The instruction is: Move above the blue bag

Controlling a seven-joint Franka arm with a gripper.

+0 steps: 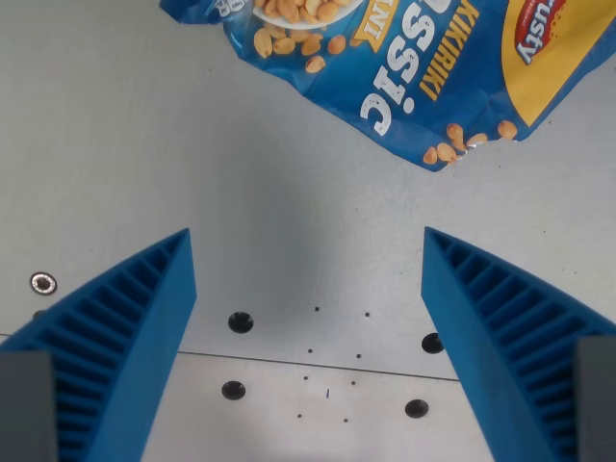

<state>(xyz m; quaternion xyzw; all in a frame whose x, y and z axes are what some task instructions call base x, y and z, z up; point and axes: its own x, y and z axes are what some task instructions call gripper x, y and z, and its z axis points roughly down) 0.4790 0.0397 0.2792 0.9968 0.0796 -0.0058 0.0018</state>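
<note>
The gripper [308,250] is seen spread wide, nothing held, over bare table [115,125]. The bag [423,67] lies at the top, towards the wrist view's right. The approach is judged unfinished; travel towards the bag is called for.

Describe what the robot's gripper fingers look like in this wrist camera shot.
The gripper has two bright blue plastic fingers, wedge-shaped and tapering to points, with ribbed, slatted inner faces. Grey blocks show at their bases in the bottom corners. No cables or markings are visible.
</note>
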